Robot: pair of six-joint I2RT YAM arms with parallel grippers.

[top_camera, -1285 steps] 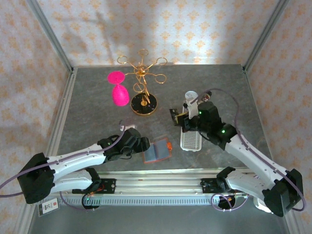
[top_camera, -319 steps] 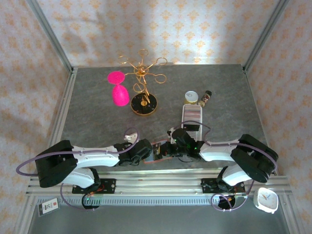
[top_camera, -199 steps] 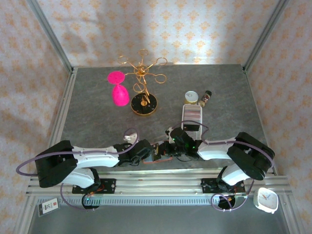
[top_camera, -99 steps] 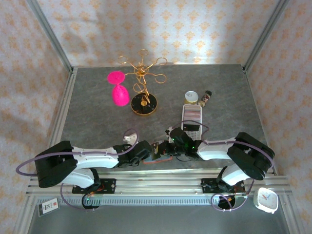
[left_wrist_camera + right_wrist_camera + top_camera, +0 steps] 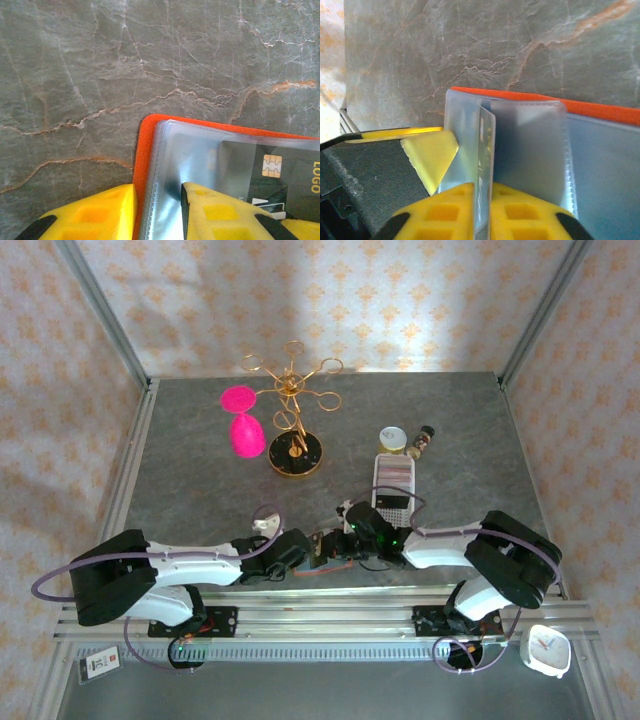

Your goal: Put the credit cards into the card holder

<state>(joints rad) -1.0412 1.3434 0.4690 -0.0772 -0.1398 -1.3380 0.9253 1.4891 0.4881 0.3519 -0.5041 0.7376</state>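
My left tool (image 5: pixel 159 200) is part open at the left edge of the orange card holder (image 5: pixel 145 145) on the counter (image 5: pixel 100 60). A dark chip card (image 5: pixel 280 175) shows through its clear sleeve. My right tool (image 5: pixel 482 192) pinches a credit card (image 5: pixel 486 145) that stands on edge at the mouth of a sleeve pocket. To seat it well, I'd tip the card flatter, tuck its leading edge under the pocket lip, and slide it in slowly so the sleeve doesn't buckle.
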